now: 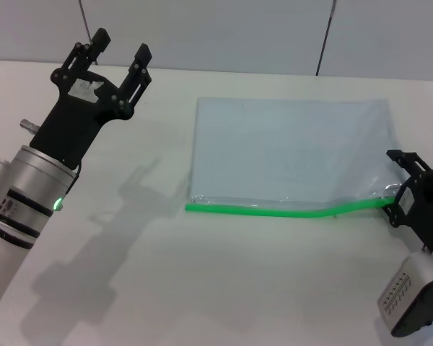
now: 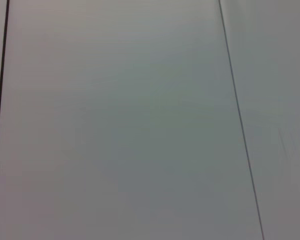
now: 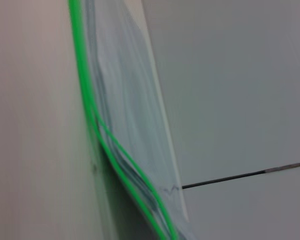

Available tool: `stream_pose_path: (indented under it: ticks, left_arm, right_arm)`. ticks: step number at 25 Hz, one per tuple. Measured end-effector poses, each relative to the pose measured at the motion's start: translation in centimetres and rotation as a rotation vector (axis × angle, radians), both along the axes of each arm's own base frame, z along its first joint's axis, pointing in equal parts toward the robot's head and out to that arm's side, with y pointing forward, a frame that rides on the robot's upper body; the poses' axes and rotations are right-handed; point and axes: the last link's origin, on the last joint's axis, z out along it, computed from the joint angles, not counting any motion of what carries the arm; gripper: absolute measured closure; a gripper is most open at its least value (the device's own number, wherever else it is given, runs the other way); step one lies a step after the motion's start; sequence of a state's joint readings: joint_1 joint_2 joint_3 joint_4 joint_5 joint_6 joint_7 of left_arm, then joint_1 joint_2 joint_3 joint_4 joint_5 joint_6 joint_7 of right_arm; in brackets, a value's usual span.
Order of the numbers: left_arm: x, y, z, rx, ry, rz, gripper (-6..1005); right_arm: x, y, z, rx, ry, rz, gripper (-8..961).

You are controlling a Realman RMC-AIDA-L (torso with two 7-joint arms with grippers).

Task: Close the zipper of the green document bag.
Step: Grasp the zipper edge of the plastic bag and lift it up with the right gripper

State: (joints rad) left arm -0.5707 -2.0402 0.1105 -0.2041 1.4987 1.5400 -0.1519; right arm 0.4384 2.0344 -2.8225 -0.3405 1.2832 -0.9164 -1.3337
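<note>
The green document bag [image 1: 289,151] lies flat on the white table, a translucent pale pouch. Its zipper [image 1: 274,211] is a bright green strip along the near long edge. My right gripper [image 1: 392,198] sits at the strip's right end, still open but closing, and that end is lifted slightly off the table. In the right wrist view the zipper [image 3: 90,110] splits into two green lines close to the camera, so the bag [image 3: 135,125] gapes there. I cannot make out the slider tab. My left gripper [image 1: 121,52] hangs open in the air at the far left, well away from the bag.
The white table [image 1: 202,288] stretches bare in front of the bag and to its left. A pale wall with dark seams [image 1: 325,36] rises behind the table. The left wrist view shows only plain wall panels [image 2: 140,125].
</note>
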Motion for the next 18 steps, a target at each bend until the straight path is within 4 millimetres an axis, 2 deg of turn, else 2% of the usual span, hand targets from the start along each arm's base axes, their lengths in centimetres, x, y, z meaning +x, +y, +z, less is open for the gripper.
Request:
stream_pose_path:
  ticks: [1,7,12,17,18]
  left_arm:
    - [0.01,0.00,0.01,0.000,0.000,0.000,337]
    - [0.02,-0.01,0.02,0.001,-0.001,-0.002,337]
    - [0.03,-0.02,0.03,0.002,-0.002,-0.003,337]
    - [0.02,-0.01,0.05,0.003,-0.002,-0.002,337]
    - [0.02,-0.01,0.05,0.003,-0.002,-0.002,337]
  right_arm:
    - [0.00,0.08,-0.01,0.000,-0.003,-0.003,203]
    - [-0.07,0.35,-0.02,0.005,-0.003,-0.011,400]
    - [-0.34,0.29,-0.26,0.002,-0.029,0.005,644]
    - [-0.83,0.02,-0.74,-0.007,-0.044,0.023,810]
    - [-0.88,-0.02,-0.80,-0.009,-0.045,0.025,814]
